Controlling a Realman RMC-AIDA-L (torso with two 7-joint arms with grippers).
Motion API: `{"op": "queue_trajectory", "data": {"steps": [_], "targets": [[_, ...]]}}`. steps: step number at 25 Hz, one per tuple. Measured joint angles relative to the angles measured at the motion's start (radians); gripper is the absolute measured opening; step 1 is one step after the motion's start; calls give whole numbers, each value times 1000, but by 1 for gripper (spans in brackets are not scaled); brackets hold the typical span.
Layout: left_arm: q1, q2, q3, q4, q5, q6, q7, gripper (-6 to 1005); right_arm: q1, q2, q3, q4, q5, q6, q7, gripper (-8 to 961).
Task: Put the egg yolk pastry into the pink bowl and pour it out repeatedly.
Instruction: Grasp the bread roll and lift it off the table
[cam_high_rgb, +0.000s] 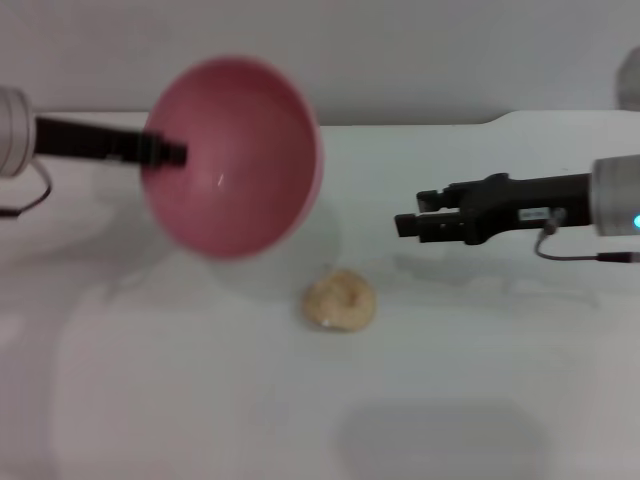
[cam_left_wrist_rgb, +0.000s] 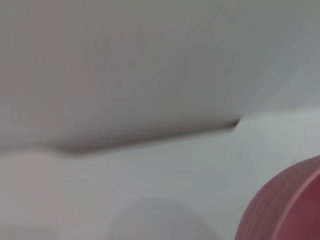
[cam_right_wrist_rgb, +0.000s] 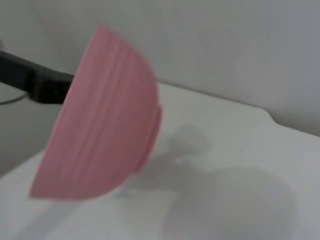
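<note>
The pink bowl (cam_high_rgb: 240, 160) hangs in the air at the left, tipped on its side so its empty inside faces me. My left gripper (cam_high_rgb: 165, 152) is shut on its rim. The egg yolk pastry (cam_high_rgb: 340, 300), a small tan lump, lies on the white table (cam_high_rgb: 480, 400) below and right of the bowl. My right gripper (cam_high_rgb: 405, 222) hovers open and empty above the table, to the right of the pastry and higher than it. In the right wrist view the bowl (cam_right_wrist_rgb: 100, 130) shows its outside, with the left gripper (cam_right_wrist_rgb: 47, 85) at its rim. An edge of the bowl (cam_left_wrist_rgb: 285, 210) shows in the left wrist view.
A pale wall (cam_high_rgb: 400, 50) rises behind the table's far edge. A grey rounded object (cam_high_rgb: 630, 80) shows at the far right edge of the head view.
</note>
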Motion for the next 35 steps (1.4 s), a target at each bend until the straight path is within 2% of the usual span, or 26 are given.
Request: {"op": "queue_trajectory", "data": {"steps": [1,2,6,11,15,20,35], "targets": [[0,0,0,0,0,0,0,0,9,0,-25,9,0,26,0,580],[0,-7,-7,42,104,94,-49,0,16,0,-41,17,0,50,1,579],[-3,-10,-19,55,172,160,-79,0,59,5,-81,88,9,138,6,577],[15,-10,-33,86,235,180,-86,-1,115,10,-87,225,36,230,3,573],[20,-10,-47,87,271,184,-87,-1,120,14,-108,287,88,280,-23,570],[26,-13,-48,88,278,177,-86,-1,118,16,-171,341,153,300,-60,566],[17,-14,-40,80,280,173,-82,-1,124,21,-297,373,155,331,-53,554]]}}
